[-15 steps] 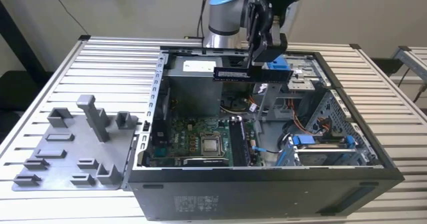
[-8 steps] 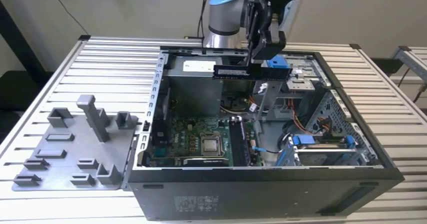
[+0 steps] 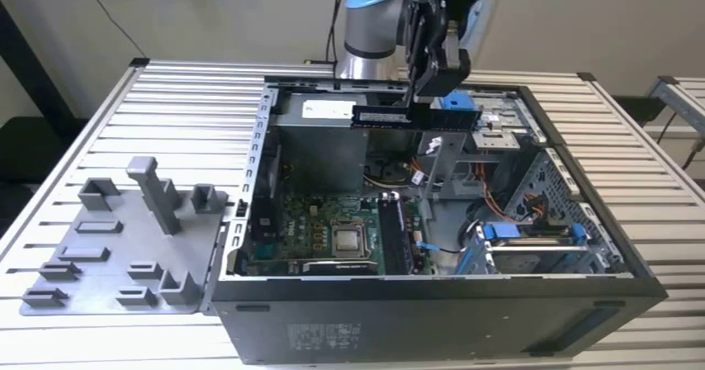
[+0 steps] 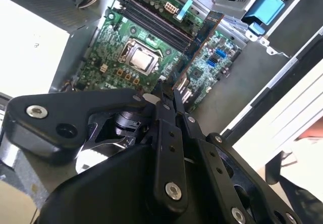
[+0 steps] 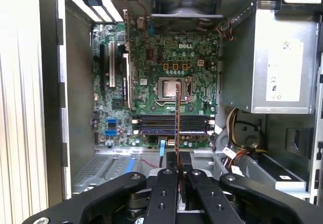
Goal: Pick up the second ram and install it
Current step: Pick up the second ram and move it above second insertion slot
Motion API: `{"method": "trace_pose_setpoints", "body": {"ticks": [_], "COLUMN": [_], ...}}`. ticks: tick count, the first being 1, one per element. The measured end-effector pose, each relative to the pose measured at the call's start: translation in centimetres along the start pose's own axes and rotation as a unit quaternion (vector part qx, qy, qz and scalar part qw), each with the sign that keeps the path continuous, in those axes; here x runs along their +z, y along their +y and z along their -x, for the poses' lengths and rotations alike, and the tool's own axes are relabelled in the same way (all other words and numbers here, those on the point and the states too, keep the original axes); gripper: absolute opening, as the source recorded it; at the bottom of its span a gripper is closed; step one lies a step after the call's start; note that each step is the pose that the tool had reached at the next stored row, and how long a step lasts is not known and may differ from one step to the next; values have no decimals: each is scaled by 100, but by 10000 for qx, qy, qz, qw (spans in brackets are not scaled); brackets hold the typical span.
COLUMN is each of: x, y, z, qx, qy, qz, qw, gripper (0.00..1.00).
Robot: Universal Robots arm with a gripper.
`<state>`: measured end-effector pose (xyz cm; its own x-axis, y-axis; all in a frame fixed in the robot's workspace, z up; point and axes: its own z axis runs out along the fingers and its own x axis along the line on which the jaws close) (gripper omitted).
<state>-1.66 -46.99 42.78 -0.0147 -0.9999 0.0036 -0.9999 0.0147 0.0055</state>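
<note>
Misalignment looked the real danger: the fingers [image 5: 170, 159] were clamped on the second ram [image 3: 410, 116], held high over the open case [image 3: 441, 320], well above the memory slots [image 5: 171, 124]; any tilt could jam it against a slot's edge.

A plain pale wall [image 3: 220, 15] closes the back of the scene in the exterior view, unmarked and evenly lit; before it stands a table [image 3: 165, 89] topped with pale metal slats running across, dark caps at its far corners; in the first wrist view that table top [image 5: 20, 108] gleams almost white; a dark slanted strut [image 3: 25, 60] crosses the wall at the exterior view's left, with dim dark floor [image 3: 28, 172] below it; at the exterior view's right a second slatted table [image 3: 681, 110] stands just beside the first, a dark shape [image 3: 636, 110] between them, too dim to identify; the light is soft and even, without hard shadows.
</note>
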Motion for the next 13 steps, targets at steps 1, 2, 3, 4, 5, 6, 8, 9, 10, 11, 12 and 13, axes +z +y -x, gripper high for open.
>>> {"method": "trace_pose_setpoints", "body": {"ticks": [1, 2, 3, 4, 5, 6, 8, 9, 10, 11, 12, 13], "x": [0, 0, 0, 0, 0, 0, -1, -1, -1, -1, -1, -1], "y": [0, 0, 0, 1, 1, 2, 3, 3, 3, 4, 4, 4], "z": [11, 25, 44, 69, 101, 129, 186, 214, 241, 267, 291, 311], "qx": [0, 0, 0, 0, 0, 0, 0, 0, 0, 0, -1, 0], "qy": [0, 0, 0, 0, 0, 0, 0, 0, 0, 0, 0, 0], "qz": [0, 0, 0, 0, 0, 0, 0, 0, 0, 0, 0, 0], "qw": [10000, 10000, 10000, 10000, 10000, 10000, 10000, 10000, 10000, 10000, 10000, 10000], "gripper": [14, 14, 14, 14, 14, 14, 14, 14, 14, 14, 14, 14]}}
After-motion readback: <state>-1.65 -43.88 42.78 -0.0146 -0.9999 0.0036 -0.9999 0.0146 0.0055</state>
